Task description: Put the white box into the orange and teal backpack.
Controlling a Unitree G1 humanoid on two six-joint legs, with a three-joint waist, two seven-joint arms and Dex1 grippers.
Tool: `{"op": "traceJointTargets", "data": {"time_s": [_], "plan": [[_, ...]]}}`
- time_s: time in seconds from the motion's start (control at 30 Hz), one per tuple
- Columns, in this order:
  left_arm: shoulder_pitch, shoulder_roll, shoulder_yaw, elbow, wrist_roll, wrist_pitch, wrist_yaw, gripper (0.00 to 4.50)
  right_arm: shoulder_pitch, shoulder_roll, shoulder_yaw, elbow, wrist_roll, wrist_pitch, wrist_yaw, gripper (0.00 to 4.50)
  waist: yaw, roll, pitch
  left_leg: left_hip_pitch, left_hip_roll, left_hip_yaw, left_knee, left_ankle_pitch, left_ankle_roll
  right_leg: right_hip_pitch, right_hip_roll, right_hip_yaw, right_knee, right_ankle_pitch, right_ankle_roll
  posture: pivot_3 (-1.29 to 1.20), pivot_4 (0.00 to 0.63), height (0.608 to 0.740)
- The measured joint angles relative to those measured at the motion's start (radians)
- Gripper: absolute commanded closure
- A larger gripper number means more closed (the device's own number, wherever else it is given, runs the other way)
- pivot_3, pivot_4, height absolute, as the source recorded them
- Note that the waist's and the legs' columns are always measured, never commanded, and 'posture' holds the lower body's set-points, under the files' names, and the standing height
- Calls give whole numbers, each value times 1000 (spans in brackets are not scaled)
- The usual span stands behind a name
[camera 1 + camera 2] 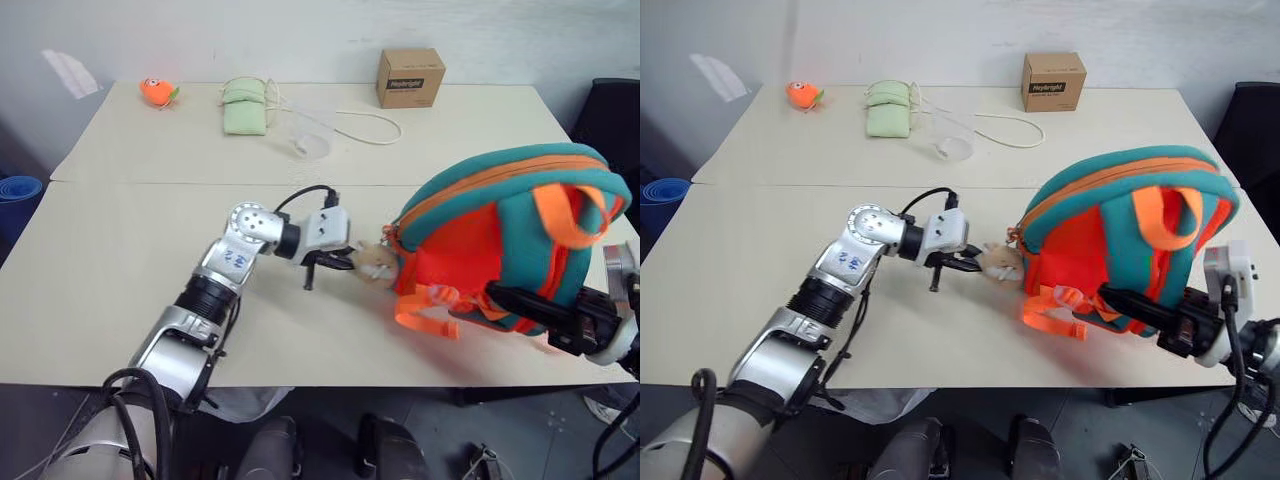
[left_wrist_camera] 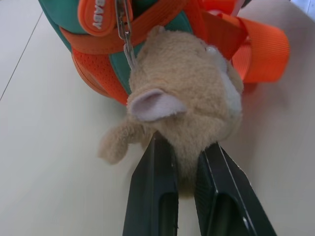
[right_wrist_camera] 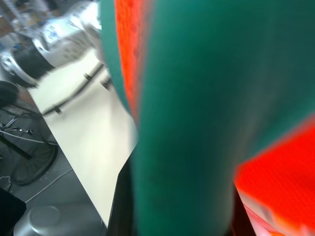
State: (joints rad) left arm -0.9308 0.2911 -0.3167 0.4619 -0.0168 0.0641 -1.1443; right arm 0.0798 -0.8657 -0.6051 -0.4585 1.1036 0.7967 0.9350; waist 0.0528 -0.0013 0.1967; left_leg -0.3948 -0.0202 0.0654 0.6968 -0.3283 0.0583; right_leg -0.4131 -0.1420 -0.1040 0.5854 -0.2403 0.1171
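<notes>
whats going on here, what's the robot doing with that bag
The robot has both grippers on the orange and teal backpack, which is propped up at the table's right edge. The left gripper is pinched shut on the bag's tan plush hamster charm, and the right gripper grips the bag's lower teal edge. A brown cardboard box sits at the far side.

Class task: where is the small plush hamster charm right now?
The plush hamster charm hangs from the orange and teal backpack, right of table centre, pinched in the left gripper.

Orange/teal backpack (image 1: 500, 235) upright on table's right.
</notes>
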Motion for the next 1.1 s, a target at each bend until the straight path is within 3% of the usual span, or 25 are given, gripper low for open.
{"op": "traceJointTargets", "data": {"time_s": [0.4, 0.6, 0.73, 0.9, 1.07, 1.1], "plan": [[-54, 109, 3, 113, 30, -146, -29, 4381, -119, -167, -143, -30, 357, 117, -103, 4500, -1, 1, 1, -2, 0, -1, 0, -1, 0, -1, -1, 0, -1, 0, 0, 0, 150, 740], [-75, 122, 4, 174, 52, -207, -31, 4381, -98, -180, -146, -34, 358, 125, -121, 4500, 2, 1, 1, -4, 0, -2, 0, -1, 1, -1, -1, -1, -1, 0, 0, 0, 150, 740], [-22, 62, -1, 98, 32, -131, -50, 4381, -28, -177, -66, -73, 186, 93, -120, 3268, 3, 1, 0, -6, -2, -2, 1, -2, 3, -1, -1, -2, -1, 1, 1, 0, 150, 740], [19, 58, -7, 2, 0, -21, -93, 2810, 26, -164, -19, -54, 34, 64, -102, 1594, 1, 1, 1, -8, -2, -1, 3, -1, 4, -2, 6, -5, -1, 1, 3, 0, 150, 740], [46, 148, 43, -72, -90, 119, -174, 1386, 138, -194, -152, 11, -34, 76, 30, 10, 0, 1, 1, -7, -1, -1, 3, 0, 4, -2, 6, -4, 0, 2, 3, 0, 150, 740], [53, 183, 58, -86, -114, 150, -199, 1093, 178, -213, -213, 37, -42, 94, 78, 0, 0, 1, 1, -7, -1, -1, 3, 0, 4, -2, 6, -3, 0, 2, 3, 0, 150, 740]]}}
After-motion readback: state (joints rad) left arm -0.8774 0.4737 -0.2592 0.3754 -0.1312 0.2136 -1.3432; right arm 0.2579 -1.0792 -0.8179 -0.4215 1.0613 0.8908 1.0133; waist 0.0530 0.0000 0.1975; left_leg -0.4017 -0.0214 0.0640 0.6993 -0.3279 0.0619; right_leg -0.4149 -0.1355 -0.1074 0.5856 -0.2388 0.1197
